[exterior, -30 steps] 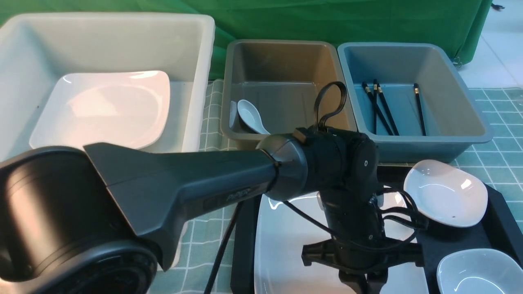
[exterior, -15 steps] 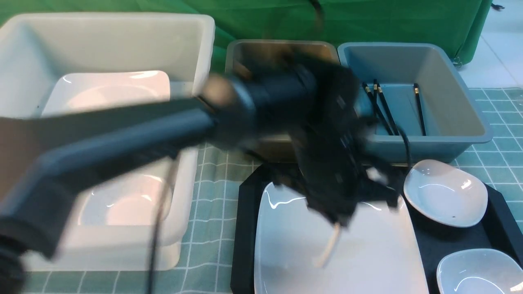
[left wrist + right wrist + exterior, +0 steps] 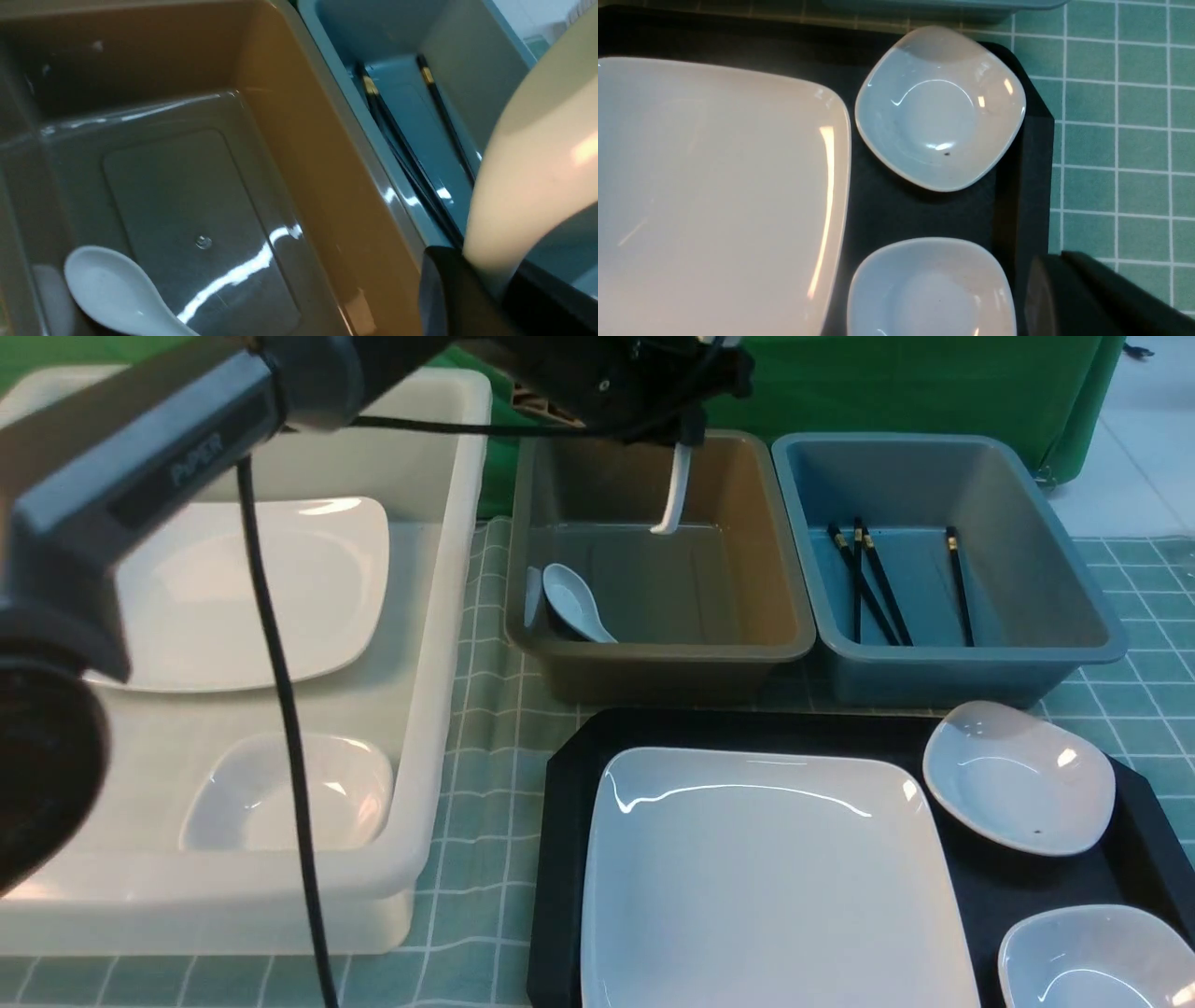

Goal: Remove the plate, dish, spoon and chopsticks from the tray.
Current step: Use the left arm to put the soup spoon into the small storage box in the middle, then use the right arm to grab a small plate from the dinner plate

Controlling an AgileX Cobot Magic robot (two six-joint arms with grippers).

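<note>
My left gripper (image 3: 689, 429) is shut on a white spoon (image 3: 677, 490), which hangs handle-down over the brown bin (image 3: 747, 607). In the left wrist view the spoon's bowl (image 3: 528, 177) shows large at the right edge. The large white plate (image 3: 766, 887) lies on the black tray (image 3: 569, 803) with two small dishes (image 3: 1018, 775) (image 3: 1092, 957) beside it. Black chopsticks (image 3: 873, 583) lie in the blue bin (image 3: 1074, 616). My right gripper (image 3: 1057, 263) is shut and empty, above the tray's (image 3: 878, 205) edge near one dish (image 3: 924, 289).
A second spoon (image 3: 574, 602) rests in the brown bin's near left corner. The big white bin (image 3: 448, 616) on the left holds another plate (image 3: 243, 588) and a small dish (image 3: 280, 793). Green checked cloth covers the table; a green curtain stands behind.
My left arm has lifted off the tray and swung up and back, carrying the spoon from above the plate to over the brown bin.
</note>
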